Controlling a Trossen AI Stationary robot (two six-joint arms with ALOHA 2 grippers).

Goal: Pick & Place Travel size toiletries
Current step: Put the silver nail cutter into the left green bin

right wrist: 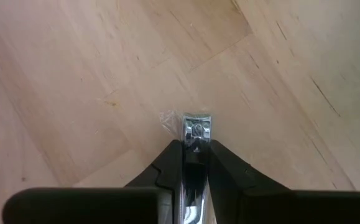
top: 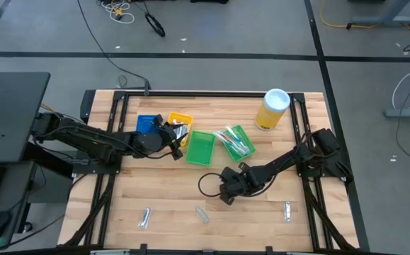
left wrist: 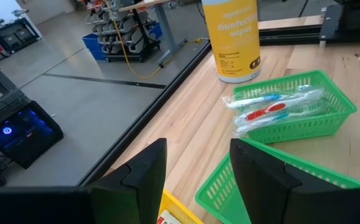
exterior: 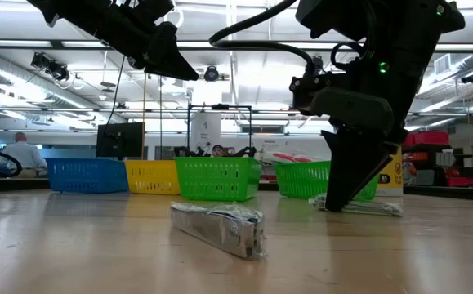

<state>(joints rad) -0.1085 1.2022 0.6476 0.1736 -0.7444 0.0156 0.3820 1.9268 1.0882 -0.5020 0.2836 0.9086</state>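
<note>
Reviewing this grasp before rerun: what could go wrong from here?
1. The right gripper pinches only the end of the silvery wrapped item; it may slip or swing on lifting.
2. The crinkly wrapper may tear or slide out.
3. The left gripper hovers open above the yellow bin, possibly crowding the drop-off.

Four small silvery wrapped items (top: 146,218) lay flat on the table: three well apart toward 6 o'clock, at (top: 146,218), (top: 202,214) and (top: 287,209). The fourth (right wrist: 196,132), a shiny metal piece in clear wrap, lay near centre, pinched between dark fingers. Wrapped toothbrushes (left wrist: 273,107), red and blue, rested across the green bin (left wrist: 332,112) toward 1 o'clock.
</note>
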